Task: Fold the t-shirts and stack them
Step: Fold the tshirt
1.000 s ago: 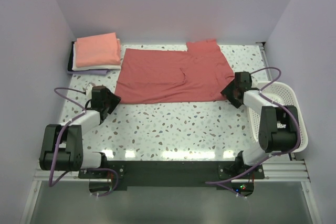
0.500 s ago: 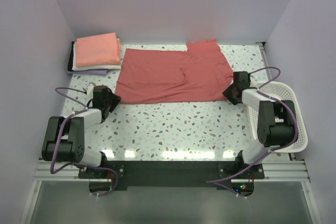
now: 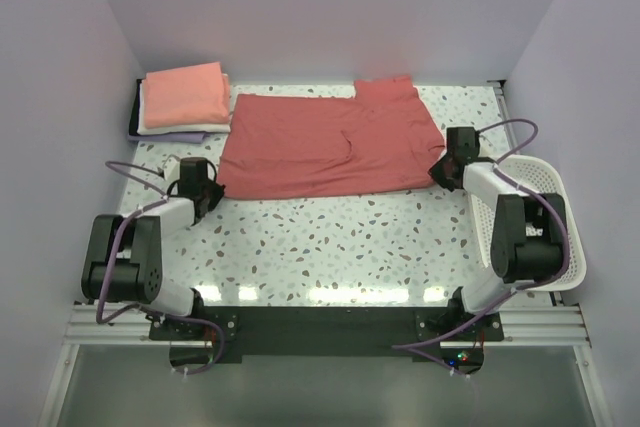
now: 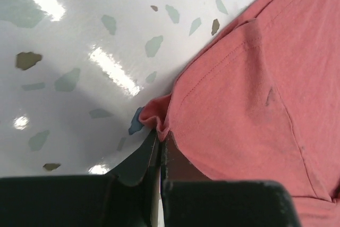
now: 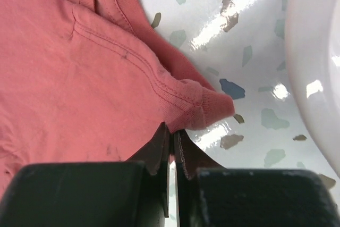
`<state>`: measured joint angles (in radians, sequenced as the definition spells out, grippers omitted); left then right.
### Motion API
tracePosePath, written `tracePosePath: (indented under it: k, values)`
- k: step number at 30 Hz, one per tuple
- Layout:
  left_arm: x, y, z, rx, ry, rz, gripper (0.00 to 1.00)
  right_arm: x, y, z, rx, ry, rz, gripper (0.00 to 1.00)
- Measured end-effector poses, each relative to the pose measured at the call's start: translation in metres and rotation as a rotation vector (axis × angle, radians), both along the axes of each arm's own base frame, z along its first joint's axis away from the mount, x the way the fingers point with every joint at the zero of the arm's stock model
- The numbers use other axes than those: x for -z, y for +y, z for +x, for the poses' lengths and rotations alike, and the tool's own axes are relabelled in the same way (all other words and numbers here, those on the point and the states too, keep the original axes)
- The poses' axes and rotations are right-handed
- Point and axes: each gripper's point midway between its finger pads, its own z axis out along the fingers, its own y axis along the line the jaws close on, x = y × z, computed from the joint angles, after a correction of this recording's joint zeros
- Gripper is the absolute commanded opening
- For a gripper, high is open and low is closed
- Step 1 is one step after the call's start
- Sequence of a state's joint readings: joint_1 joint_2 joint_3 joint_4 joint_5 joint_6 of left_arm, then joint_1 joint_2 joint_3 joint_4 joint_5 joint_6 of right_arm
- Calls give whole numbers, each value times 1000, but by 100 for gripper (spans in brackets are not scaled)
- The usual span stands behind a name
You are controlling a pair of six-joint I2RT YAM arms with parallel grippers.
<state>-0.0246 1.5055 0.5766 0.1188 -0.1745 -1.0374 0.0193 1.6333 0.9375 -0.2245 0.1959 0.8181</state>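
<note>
The left gripper (image 4: 161, 137) pinches the near-left corner of the dusty-red t-shirt (image 3: 320, 147); the right gripper (image 5: 171, 131) clamps its near-right corner. The shirt lies flat beyond both, its long axis running left to right. The folded stack (image 3: 183, 97) sits far left, nearer the left arm.

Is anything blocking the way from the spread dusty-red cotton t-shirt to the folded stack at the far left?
Nothing visible does. The dusty-red t-shirt lies right beside the folded stack of t-shirts, with only a strip of bare speckled table between them.
</note>
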Motion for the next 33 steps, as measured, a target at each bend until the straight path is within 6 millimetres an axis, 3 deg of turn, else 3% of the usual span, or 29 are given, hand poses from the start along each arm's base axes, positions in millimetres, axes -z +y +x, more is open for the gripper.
tracePosePath:
  k: [6,10,17,21,26,33]
  values:
    - [-24,9,-18,-32,1,38,0,-35,2,-14,-14,-52,7,0]
    - [-37,13,-34,-49,-22,54,0,-53,6,-35,-36,-94,20,0]
    - [-29,20,-84,-69,6,78,0,-37,12,-94,-70,-27,50,0]
    - [-31,23,-105,-80,-8,84,0,-44,16,-124,-88,-44,70,0]
    - [-34,24,-123,-97,-36,75,0,-55,24,-148,-117,-80,108,0]
    - [-23,24,-142,-113,-16,61,0,-39,35,-179,-149,-21,168,0]
